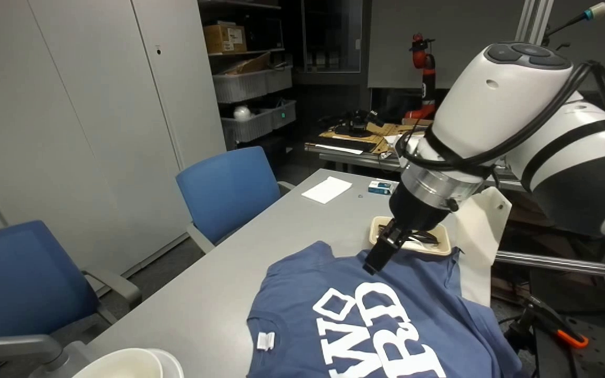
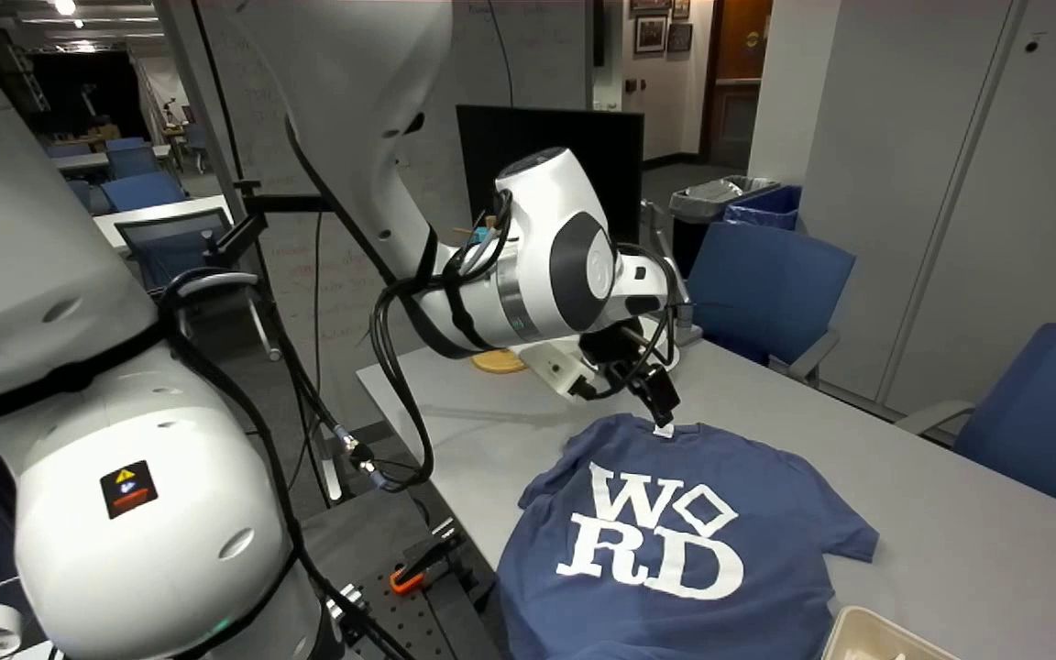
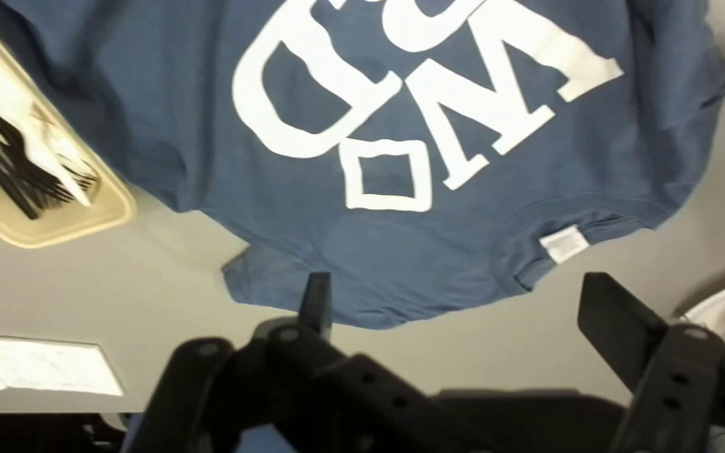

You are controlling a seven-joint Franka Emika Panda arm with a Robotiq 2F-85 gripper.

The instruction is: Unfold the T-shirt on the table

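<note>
T-shirt (image 2: 675,541) front-up on tbl (image 1: 213,294), gripper (image 3: 457,289) above w/ jaws apart.

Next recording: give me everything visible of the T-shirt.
The T-shirt looks like blue cloth, with large white lettering reading WORD, the O a diamond outline, and a small white tag inside the collar. It lies print-up on the grey table, largely spread but rumpled, one sleeve laid out to the side. Its lower end seems to pass the table's edge. The open gripper hangs near its collar end, not gripping it; the cutlery tray is beside it, contact unclear.
</note>
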